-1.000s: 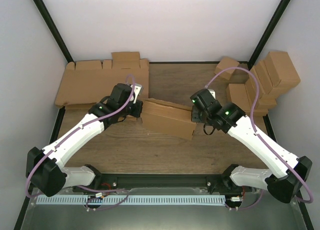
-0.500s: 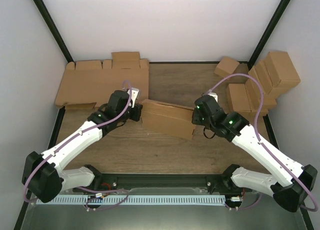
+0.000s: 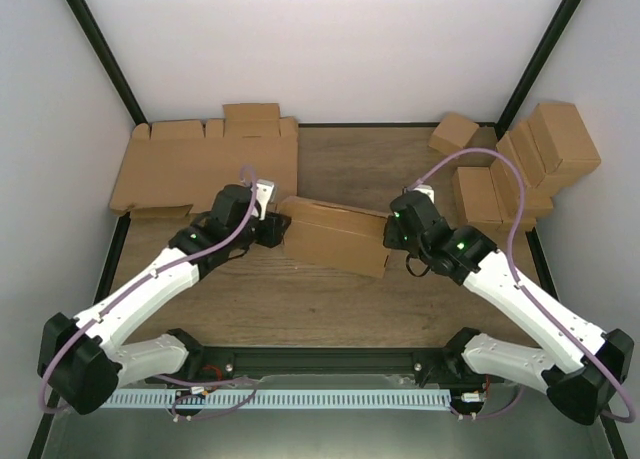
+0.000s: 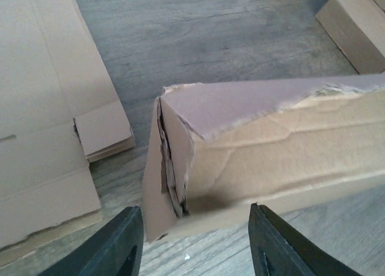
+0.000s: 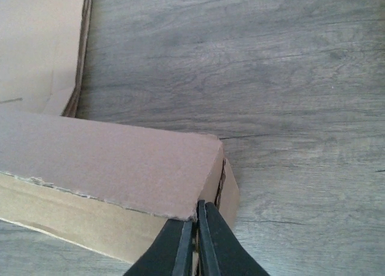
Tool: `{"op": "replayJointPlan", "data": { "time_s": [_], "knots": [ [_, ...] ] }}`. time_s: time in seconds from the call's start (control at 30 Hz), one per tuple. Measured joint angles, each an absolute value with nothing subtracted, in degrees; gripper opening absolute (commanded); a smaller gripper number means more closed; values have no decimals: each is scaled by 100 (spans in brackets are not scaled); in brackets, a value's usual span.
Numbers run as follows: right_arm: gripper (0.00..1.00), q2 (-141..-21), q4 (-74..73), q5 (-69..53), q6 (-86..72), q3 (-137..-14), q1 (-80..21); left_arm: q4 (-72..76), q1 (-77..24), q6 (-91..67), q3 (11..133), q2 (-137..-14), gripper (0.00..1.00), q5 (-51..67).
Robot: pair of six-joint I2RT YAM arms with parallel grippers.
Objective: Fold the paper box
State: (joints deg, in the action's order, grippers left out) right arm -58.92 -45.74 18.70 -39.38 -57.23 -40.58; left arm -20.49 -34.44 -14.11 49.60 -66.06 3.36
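Closing paper box (image 4: 271,144) lid: left gripper (image 4: 192,228) jaws are gaping around its left end, right gripper (image 5: 197,222) jaws are pressing, fully closed, at its right corner. Next is likely squaring the ends.

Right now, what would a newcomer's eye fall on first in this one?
The paper box, closed and lying askew mid-table, with an arm at each end: the left gripper open before its ragged left end, the right gripper shut at its right corner. Next, the pile of flat blanks at far left and the stacked small boxes at far right.
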Motion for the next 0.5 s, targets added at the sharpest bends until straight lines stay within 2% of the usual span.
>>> {"op": "replayJointPlan", "data": {
  "time_s": [0.1,0.17,0.2,0.33,0.5],
  "knots": [
    [11,-6088,-4707,1868,-3824,-5806,-4058,-2357,-3444,-1435,5072,-6429,67,327],
    [20,-6267,-4807,1846,-3763,-5819,-4058,-2530,-3444,-1435,5238,-6318,87,276],
    [24,-6337,-4823,1887,-3728,-5822,-4058,-2585,-3444,-1391,5306,-6265,91,252],
    [41,-6383,-4856,1839,-3583,-5872,-4058,-2777,-3426,-1452,5592,-5996,100,62],
    [45,-6333,-4965,1789,-3406,-5872,-4058,-2991,-3404,-1457,5857,-5802,100,-69]
  ]
}}
